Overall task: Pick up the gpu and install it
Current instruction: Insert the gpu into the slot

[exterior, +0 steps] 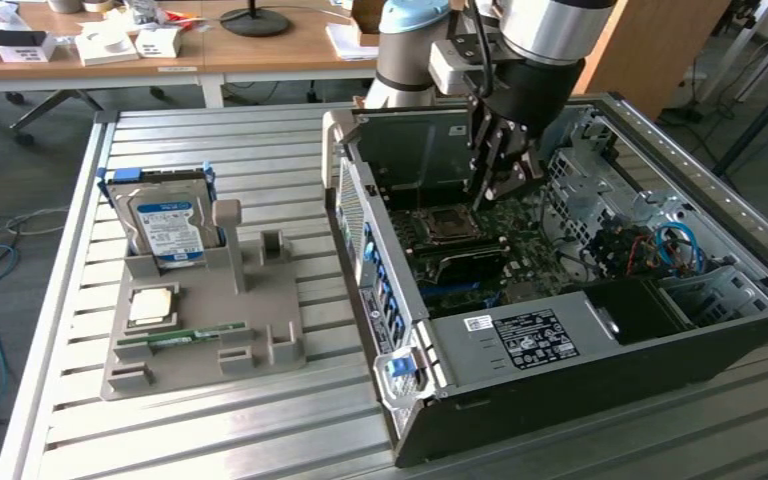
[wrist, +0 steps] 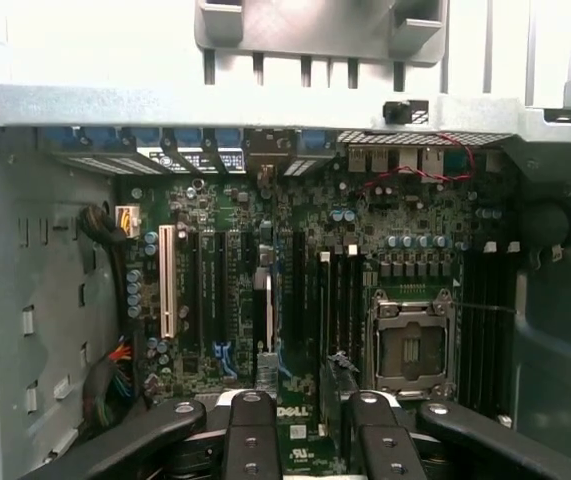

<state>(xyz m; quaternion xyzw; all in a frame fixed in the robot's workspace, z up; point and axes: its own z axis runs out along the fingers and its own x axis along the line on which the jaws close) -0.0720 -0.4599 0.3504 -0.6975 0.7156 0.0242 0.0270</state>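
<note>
My gripper [exterior: 502,190] reaches down into the open computer case [exterior: 651,345], low over the motherboard [exterior: 491,255]. In the wrist view the fingers [wrist: 252,430] stand apart, and the board with its white label shows in the gap, so the gripper [wrist: 313,408] is open with nothing between the pads. Just beyond the fingertips the gpu [wrist: 268,325], a thin card seen edge-on, stands upright among the expansion slots. I cannot tell whether it is fully seated. In the exterior view the arm does not hide that spot.
The bare CPU socket [wrist: 410,345] lies beside the slots. Drive cages and cables [exterior: 658,245] fill the case's far end. On the exterior view's left, a grey tray [exterior: 271,345] holds the blue-labelled hard drive [exterior: 171,225], a processor chip [exterior: 153,305] and a green memory stick [exterior: 184,337].
</note>
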